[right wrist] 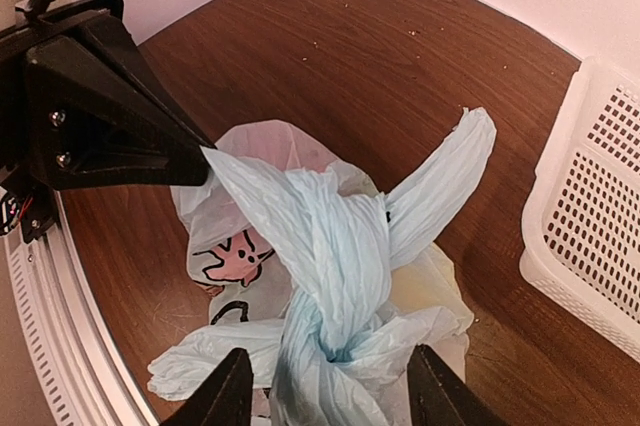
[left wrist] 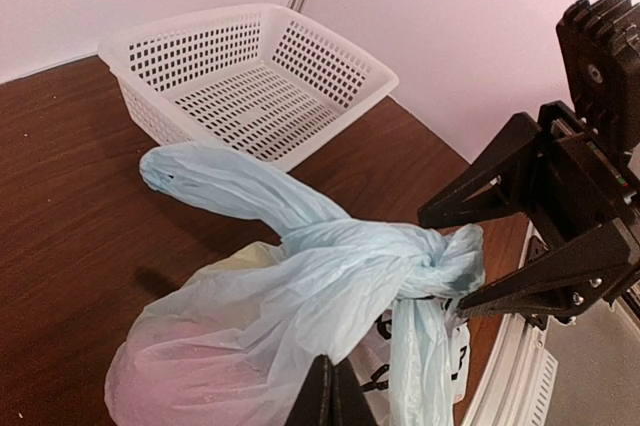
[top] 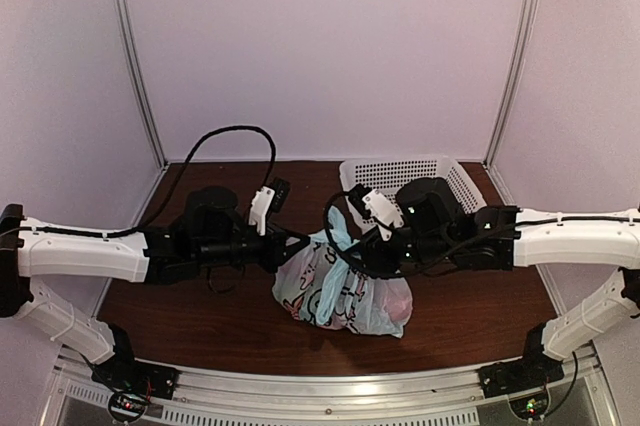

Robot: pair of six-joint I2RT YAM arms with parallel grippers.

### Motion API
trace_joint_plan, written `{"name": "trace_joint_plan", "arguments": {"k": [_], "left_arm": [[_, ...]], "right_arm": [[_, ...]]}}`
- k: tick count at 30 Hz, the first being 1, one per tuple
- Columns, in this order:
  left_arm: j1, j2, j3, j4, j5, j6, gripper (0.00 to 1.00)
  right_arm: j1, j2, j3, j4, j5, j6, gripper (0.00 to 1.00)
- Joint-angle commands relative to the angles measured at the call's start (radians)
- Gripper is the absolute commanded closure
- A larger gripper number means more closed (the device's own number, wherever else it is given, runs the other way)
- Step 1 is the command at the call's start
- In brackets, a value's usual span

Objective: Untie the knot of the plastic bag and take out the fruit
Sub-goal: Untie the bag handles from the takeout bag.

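Pinching the bag point(top: 330, 296), on the table point(top: 200, 318), with shut left jaws; right jaws half open around the knot point(left wrist: 440, 261), not yet untied; fruit point(right wrist: 280, 146) all inside, nothing done.

Fruit point(top: 395, 302) indistinct inside plastic bag point(top: 318, 288)

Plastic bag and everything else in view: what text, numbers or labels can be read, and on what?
"3": lone black mark on the plastic bag, left wrist view; maybe part of a word.
Bag's print, top view: too small to read.
Right wrist view: only a cartoon drawing, no letters.
The basket: none.
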Motion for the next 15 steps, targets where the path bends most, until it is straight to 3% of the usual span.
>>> {"name": "trace_joint_plan", "arguments": {"k": [1,5,15], "left_arm": [[0.005,0.001,-0.01,0.05,0.007,-0.008,1.0],[0.006,-0.004,-0.011,0.048,0.003,-0.008,1.0],[0.006,-0.013,-0.014,0.035,-0.039,-0.02,1.0]], "right_arm": [[0.01,0.01,-0.019,0.005,0.028,-0.003,0.5],[0.011,0.006,-0.02,0.009,0.033,-0.006,0.6],[0.01,0.0,-0.029,0.022,0.037,0.003,0.99]]}}
